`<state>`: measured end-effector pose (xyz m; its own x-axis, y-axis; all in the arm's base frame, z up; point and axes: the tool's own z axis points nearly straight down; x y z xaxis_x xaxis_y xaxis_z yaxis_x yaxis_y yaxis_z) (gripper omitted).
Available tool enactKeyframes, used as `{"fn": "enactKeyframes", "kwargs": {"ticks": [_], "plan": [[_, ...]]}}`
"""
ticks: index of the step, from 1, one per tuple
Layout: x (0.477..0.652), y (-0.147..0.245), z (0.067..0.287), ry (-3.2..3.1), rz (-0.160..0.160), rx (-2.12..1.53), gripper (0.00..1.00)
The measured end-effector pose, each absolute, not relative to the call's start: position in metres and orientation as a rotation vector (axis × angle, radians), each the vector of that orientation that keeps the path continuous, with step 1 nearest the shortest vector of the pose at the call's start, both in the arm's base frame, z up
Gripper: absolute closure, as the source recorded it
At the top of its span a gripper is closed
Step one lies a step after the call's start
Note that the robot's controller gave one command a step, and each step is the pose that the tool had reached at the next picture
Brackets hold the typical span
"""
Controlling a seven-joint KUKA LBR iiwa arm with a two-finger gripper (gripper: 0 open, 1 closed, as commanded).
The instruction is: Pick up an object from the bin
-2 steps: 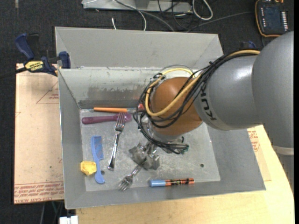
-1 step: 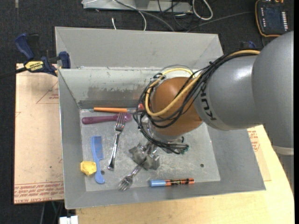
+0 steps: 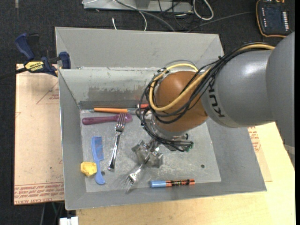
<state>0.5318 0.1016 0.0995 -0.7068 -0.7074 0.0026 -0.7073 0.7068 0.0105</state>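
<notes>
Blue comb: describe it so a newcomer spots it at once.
In the grey bin, look along the floor's left side in the view. Left of the silver fork lies the blue comb, its lower end beside a yellow lump. Its row of teeth sets it apart.

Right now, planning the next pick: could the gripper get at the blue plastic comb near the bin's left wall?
Probably yes. The blue plastic comb lies flat with nothing on top; the gripper hangs to its right. A yellow lump lies against its lower end; the upper end looks freer.
</notes>
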Motion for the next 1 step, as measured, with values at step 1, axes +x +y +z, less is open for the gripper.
{"fn": "enactKeyframes", "kwargs": {"ticks": [1], "plan": [[0.5331,0.1020,0.1381,-2.902,-0.013,1.199,1.00]]}}
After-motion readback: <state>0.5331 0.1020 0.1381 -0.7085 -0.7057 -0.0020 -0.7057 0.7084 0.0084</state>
